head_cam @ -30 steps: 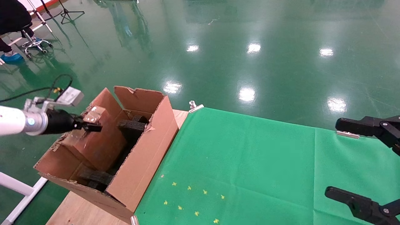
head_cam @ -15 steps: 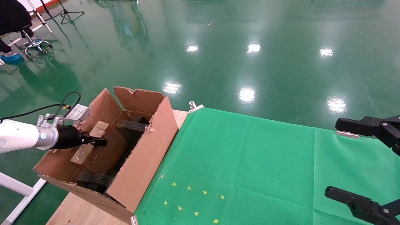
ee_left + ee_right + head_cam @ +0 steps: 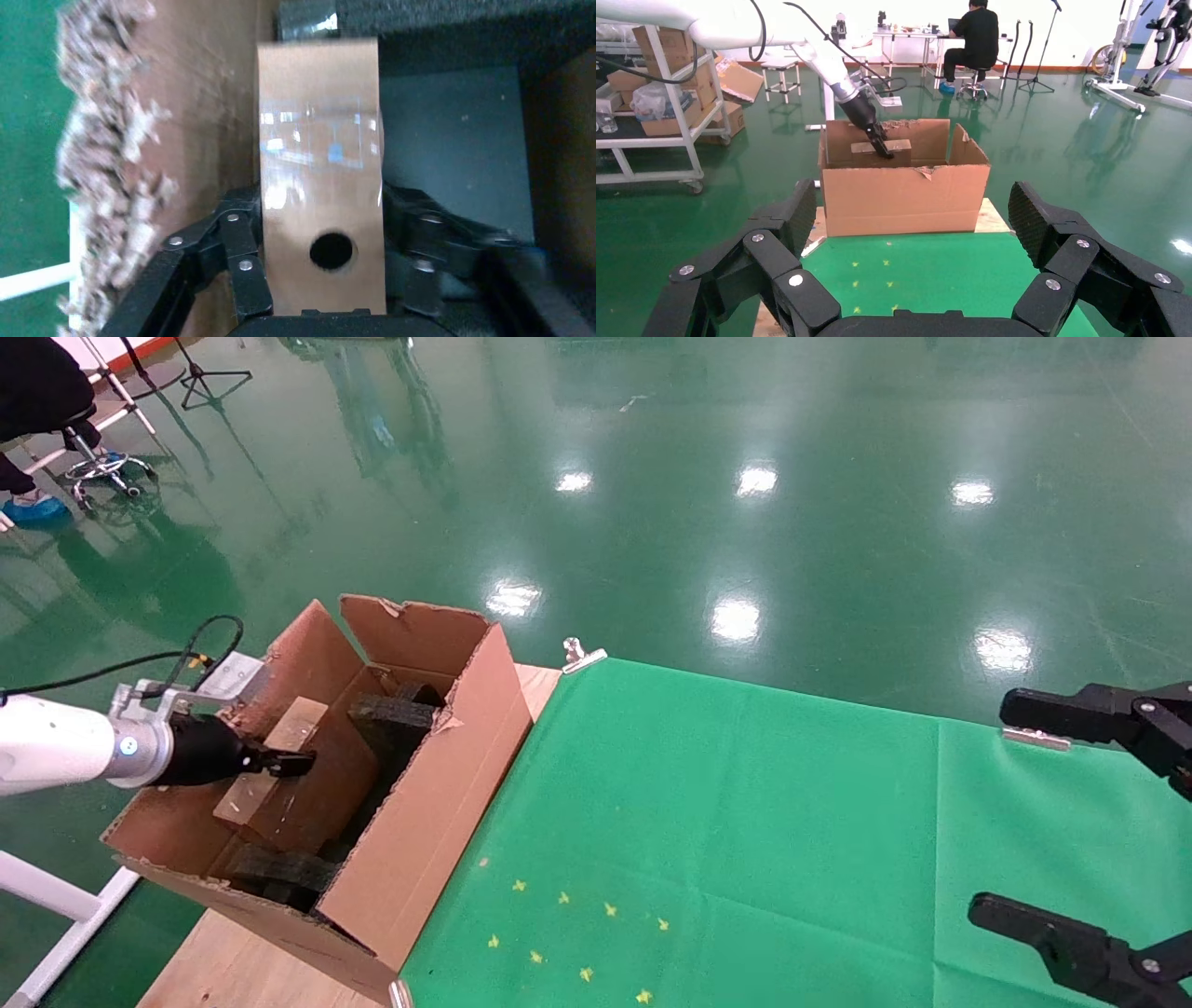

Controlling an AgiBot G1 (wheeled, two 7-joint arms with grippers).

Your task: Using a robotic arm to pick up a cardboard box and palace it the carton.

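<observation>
The carton [image 3: 430,803] stands open at the table's left end, also in the right wrist view [image 3: 905,200]. My left gripper [image 3: 296,764], on the white robotic arm [image 3: 56,756], reaches inside it over the left flap. It is opening to release the small cardboard box [image 3: 300,727], which lies tilted along the carton's left inner wall. In the left wrist view the box [image 3: 320,154] sits between both fingers [image 3: 242,239] of the left gripper [image 3: 321,207]. My right gripper [image 3: 1010,814] is open and empty over the green cloth at the right, also in its own view [image 3: 912,217].
Black foam pieces [image 3: 396,714] sit in the carton's far end and near end [image 3: 279,873], and beside the box [image 3: 450,161]. A green cloth [image 3: 726,822] with small yellow marks covers the table. A person sits at a desk far off [image 3: 979,35].
My left gripper came down from above the carton's rim with the cardboard box and carried it inside. In the last half second it hardly moved. The right arm stayed still.
</observation>
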